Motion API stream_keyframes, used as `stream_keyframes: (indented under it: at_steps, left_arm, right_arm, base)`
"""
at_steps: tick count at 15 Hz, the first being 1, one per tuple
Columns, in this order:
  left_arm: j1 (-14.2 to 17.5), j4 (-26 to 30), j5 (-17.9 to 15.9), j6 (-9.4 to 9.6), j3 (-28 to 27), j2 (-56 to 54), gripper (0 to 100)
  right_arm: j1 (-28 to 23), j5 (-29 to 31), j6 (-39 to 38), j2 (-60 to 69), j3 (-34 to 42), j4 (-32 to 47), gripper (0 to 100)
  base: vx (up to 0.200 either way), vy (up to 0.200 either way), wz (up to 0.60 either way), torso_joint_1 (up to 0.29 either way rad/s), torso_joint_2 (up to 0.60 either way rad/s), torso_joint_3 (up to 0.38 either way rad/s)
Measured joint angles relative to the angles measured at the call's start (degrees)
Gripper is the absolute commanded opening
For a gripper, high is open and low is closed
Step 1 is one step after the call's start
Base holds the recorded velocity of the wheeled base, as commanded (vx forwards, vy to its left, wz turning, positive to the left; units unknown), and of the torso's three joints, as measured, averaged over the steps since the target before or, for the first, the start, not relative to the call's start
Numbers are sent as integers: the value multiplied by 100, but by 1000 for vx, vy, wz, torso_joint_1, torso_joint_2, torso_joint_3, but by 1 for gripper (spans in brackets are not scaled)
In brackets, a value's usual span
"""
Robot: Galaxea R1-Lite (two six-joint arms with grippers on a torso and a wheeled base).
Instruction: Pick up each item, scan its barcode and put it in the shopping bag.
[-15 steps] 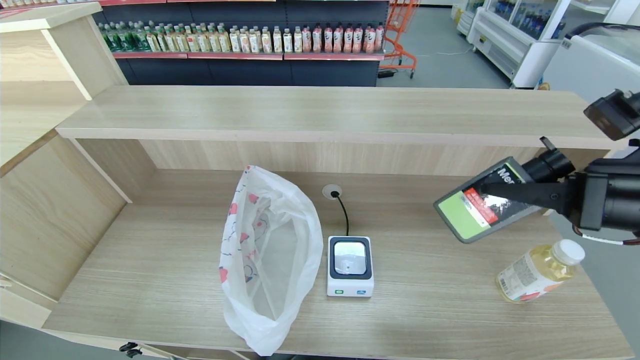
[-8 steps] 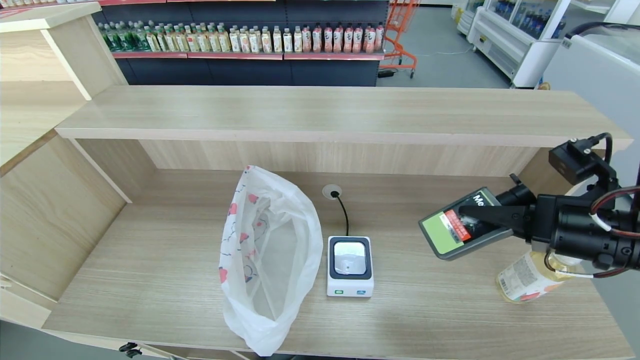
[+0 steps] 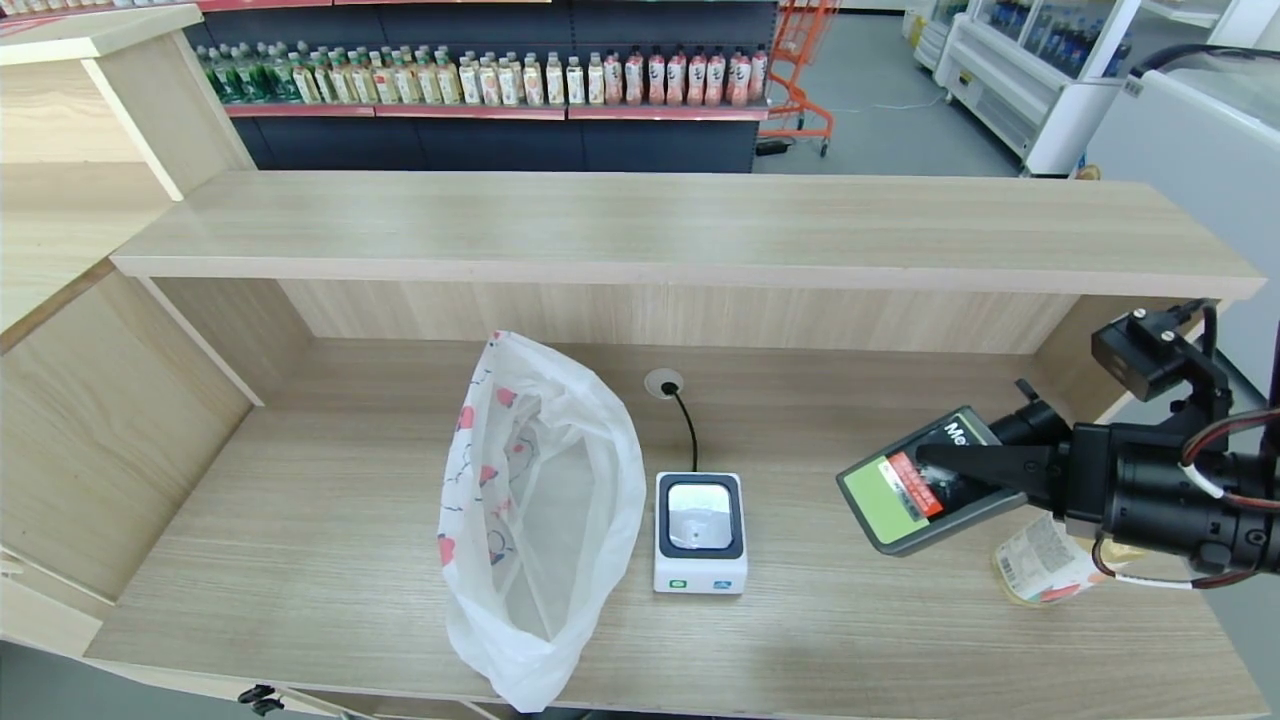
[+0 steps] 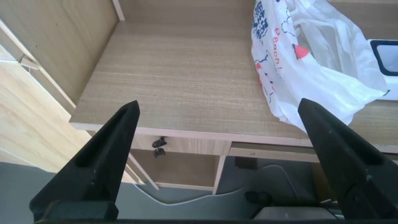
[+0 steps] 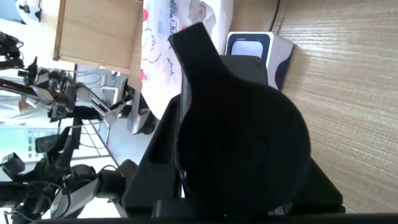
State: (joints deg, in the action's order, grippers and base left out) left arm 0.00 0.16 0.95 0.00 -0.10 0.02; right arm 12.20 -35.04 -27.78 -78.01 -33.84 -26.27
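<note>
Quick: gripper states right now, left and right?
Left gripper: open, holding nothing.
Right gripper: shut on the dark packet with a green label.

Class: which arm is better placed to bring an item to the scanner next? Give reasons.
Right. The right end effector grips the dark packet above the counter, right of the scanner. The left end effector hangs open and empty off the counter's front edge.

1 scanner (image 3: pixel 700 532) sits on 1 counter (image 3: pixel 300 520). Just left of the scanner stands 1 bag (image 3: pixel 540 520). Behind it runs 1 cable (image 3: pixel 692 435). Well right of it are 1 pack (image 3: pixel 880 490), held in the air, and 1 bottle (image 3: pixel 1040 565) on the counter. Far behind it: 1 row of drinks (image 3: pixel 480 80), too many to count, and 1 orange cart (image 3: pixel 805 70).
</note>
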Motion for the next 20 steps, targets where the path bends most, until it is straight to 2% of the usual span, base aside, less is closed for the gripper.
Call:
stream_keyframes:
  at_steps: [5, 6, 8, 11, 20]
  left_arm:
    - [-5, 2, 0, -16, 0, 0, 100]
    - [-2, 2, 0, 0, 0, 0, 100]
    - [0, 0, 0, 5, 0, 0, 100]
    - [0, 2, 0, 2, 0, 0, 100]
    - [0, 2, 0, 5, 0, 0, 100]
  right_arm:
    - [146, 149, 23, -90, -56, 24, 0]
    - [204, 261, 30, -116, -48, 17, 0]
    - [455, 953, 48, -335, -77, 6, 0]
    - [703, 1408, 215, -842, -315, -44, 0]
    - [774, 1531, 795, -2280, -573, -930, 0]
  base:
    - [0, 200, 0, 0, 3, 3]
    - [0, 0, 0, 0, 0, 0]
    - [0, 0, 0, 0, 0, 0]
    - [0, 0, 0, 0, 0, 0]
    - [0, 0, 0, 0, 0, 0]
